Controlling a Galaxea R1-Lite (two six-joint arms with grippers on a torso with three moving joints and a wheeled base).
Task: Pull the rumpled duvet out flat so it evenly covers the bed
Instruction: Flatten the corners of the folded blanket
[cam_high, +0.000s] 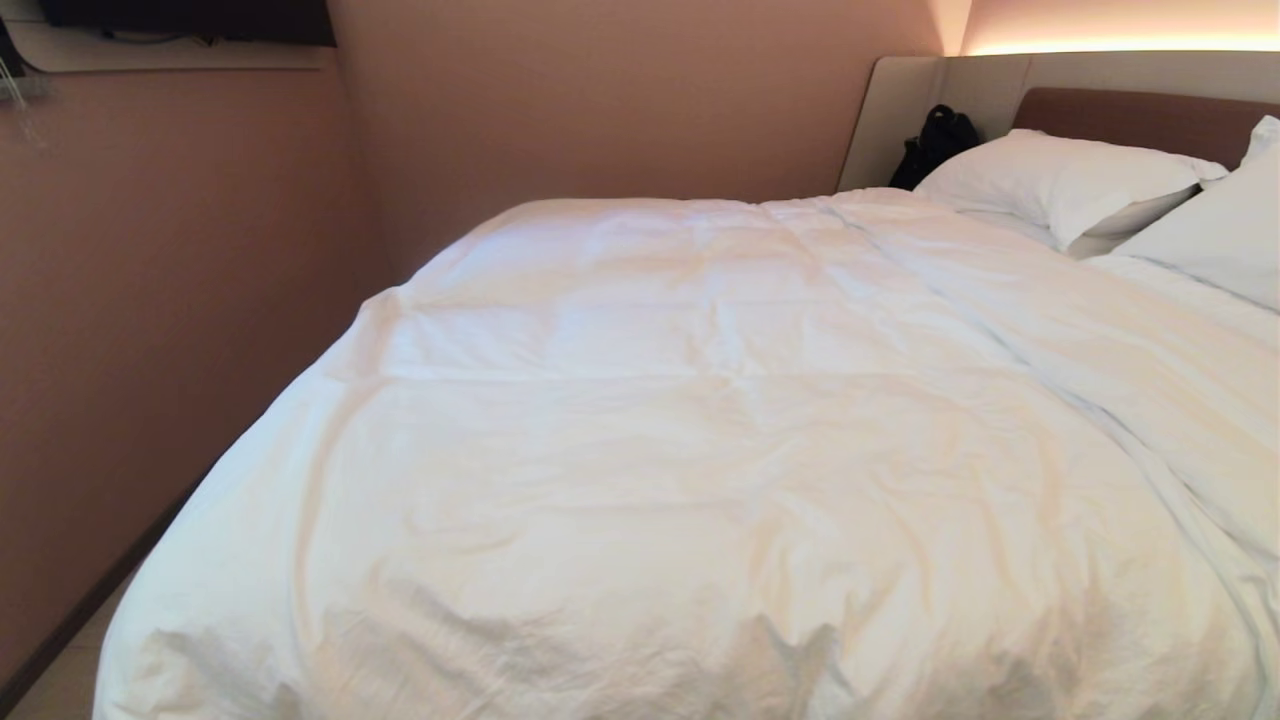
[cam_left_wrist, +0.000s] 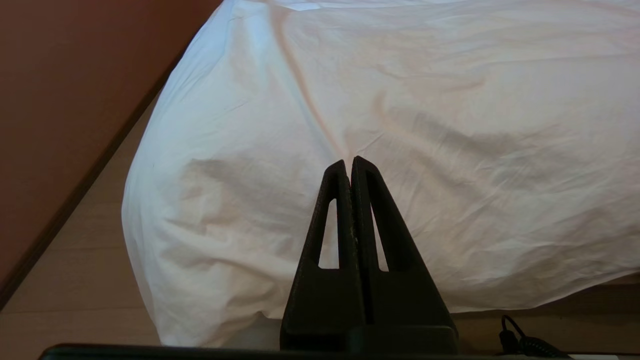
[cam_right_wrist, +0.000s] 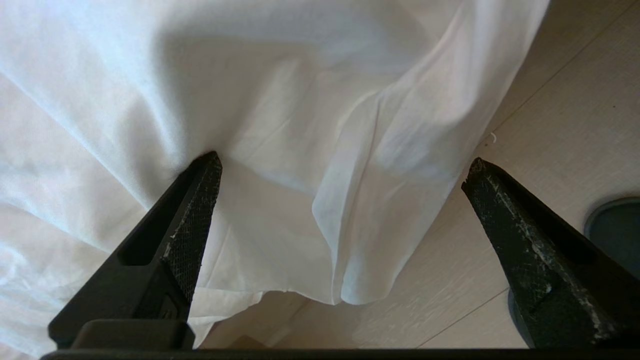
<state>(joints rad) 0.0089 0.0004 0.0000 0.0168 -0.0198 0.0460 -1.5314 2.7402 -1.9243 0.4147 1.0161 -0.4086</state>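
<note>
The white duvet (cam_high: 700, 430) lies spread over the bed, reaching from the pillows to the near foot edge with shallow wrinkles. Of the bed itself only the brown and beige headboard (cam_high: 1150, 115) shows at the far right. Neither arm appears in the head view. In the left wrist view my left gripper (cam_left_wrist: 349, 161) is shut with nothing in it, pointing at the duvet's (cam_left_wrist: 400, 125) near left corner. In the right wrist view my right gripper (cam_right_wrist: 342, 163) stands wide open beside a hanging corner of the duvet (cam_right_wrist: 350, 200) above the floor, one fingertip (cam_right_wrist: 207, 167) against the cloth.
Two white pillows (cam_high: 1060, 180) lie at the headboard, a black bag (cam_high: 935, 140) beside them. A pink wall (cam_high: 180, 300) runs close along the bed's left side, with a narrow strip of wood floor (cam_left_wrist: 75, 280). A dark round object (cam_right_wrist: 617, 225) sits on the floor (cam_right_wrist: 550, 125).
</note>
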